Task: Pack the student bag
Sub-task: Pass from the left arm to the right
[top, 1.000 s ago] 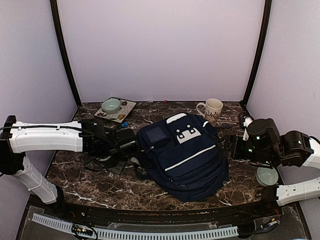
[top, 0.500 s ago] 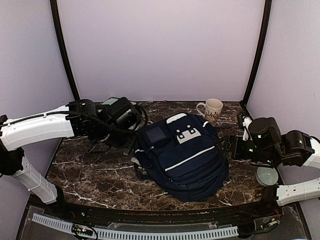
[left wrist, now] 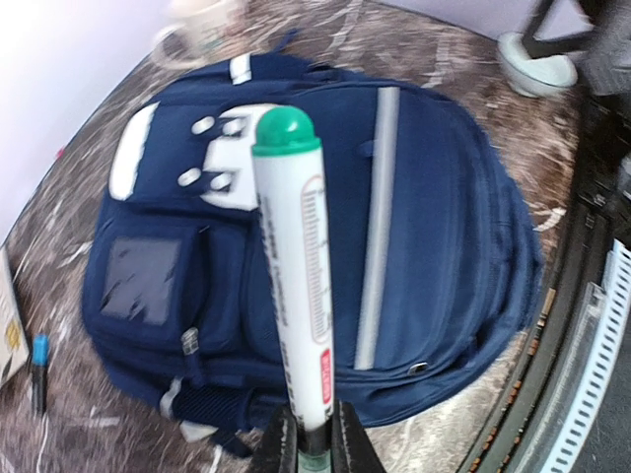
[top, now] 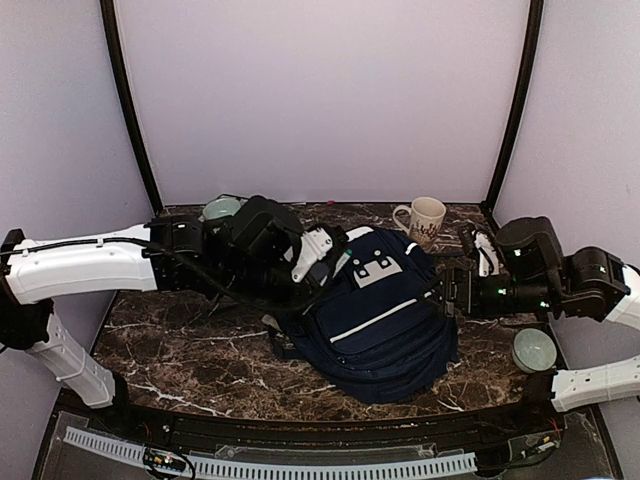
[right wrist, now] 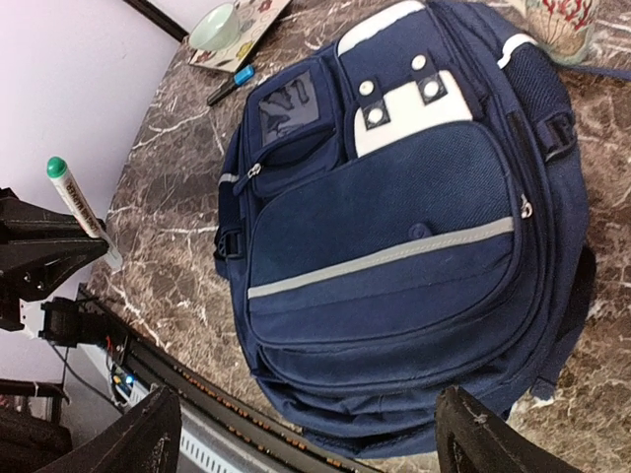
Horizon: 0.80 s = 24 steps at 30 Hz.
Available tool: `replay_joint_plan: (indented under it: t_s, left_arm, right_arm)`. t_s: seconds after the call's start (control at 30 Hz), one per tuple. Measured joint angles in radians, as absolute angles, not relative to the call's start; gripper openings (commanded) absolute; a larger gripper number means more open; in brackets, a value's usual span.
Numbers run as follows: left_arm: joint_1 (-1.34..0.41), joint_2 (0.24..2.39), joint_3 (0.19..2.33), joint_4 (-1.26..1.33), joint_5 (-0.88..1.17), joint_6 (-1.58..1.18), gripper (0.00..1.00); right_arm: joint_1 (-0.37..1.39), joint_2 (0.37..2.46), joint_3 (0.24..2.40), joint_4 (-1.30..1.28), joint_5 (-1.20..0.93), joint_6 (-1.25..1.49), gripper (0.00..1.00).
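While its compartments look zipped shut, the student bag (top: 385, 320) lies flat at the centre of the overhead frame on the dark marbled table (top: 200, 350), front pockets facing up and its white stripe running diagonally. The left gripper (left wrist: 308, 441) hangs over the bag's upper left corner in that view. It is clamped on the lower end of a white marker (left wrist: 291, 276), whose green cap points out over the bag.

At the right edge of the bag, the right gripper (right wrist: 306, 419) stands with its jaws spread wide and nothing between them. A mug (top: 425, 220) stands just beyond the top of the bag, a pale bowl (top: 533, 350) sits at lower right, and a blue pen (right wrist: 237, 79) lies on the table at upper left of the right wrist view.

The step in hand appears to be passing the marker from the left gripper to the right gripper. To do it well, the right gripper has to close on it before the left one lets go. The empty right gripper is best placed to take the marker by its free green end. The marker is gripped only at its tail, so it should be handed over slowly and cap first, because any knock from the other gripper could lever it loose.
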<state>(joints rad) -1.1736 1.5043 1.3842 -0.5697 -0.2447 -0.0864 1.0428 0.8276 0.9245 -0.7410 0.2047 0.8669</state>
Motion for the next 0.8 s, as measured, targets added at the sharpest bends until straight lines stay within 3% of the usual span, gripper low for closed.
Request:
replay_joint_plan:
  t_s: [0.4,0.8]
  left_arm:
    - [-1.249,1.652,1.398,-0.473,-0.083,0.108,0.00]
    - [-1.281,1.700,1.490,-0.482,-0.045,0.166,0.00]
  right_arm:
    - [1.003,0.780,0.899,-0.645,-0.189,1.009,0.83]
    - [0.976,0.920,0.910,-0.571,-0.308,1.045,0.71]
